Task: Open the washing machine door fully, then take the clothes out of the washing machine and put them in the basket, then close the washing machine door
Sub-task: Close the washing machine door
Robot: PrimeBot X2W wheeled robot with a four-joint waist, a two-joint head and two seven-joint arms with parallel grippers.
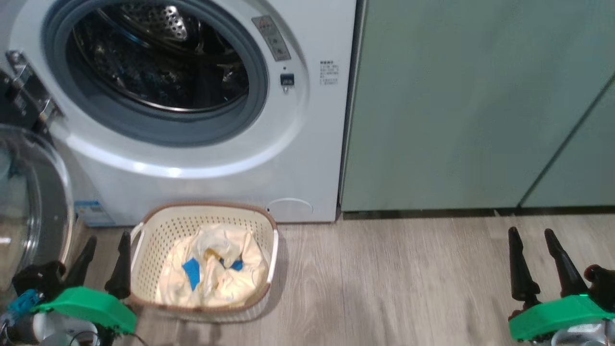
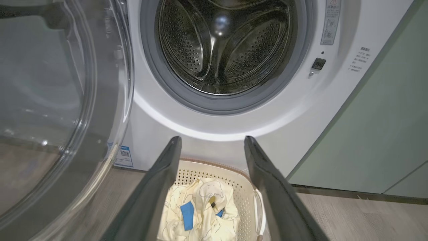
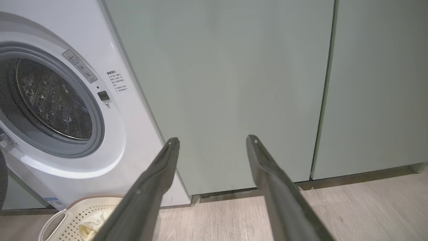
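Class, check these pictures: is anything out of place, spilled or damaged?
Nothing stands out. The clothes lie inside the basket, upright on the floor before the washing machine; its door hangs open and the drum looks empty.

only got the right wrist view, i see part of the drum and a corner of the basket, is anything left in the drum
Observer: The left wrist view looks straight into the washing machine; its drum shows bare perforated steel, no fabric.
Operator: ok wheres the door
Observer: The washing machine door stands swung open at the left edge of the head view, not closed.
Operator: left arm free to shut it
Observer: The left gripper hovers between that door and the basket, jaws apart, holding nothing.
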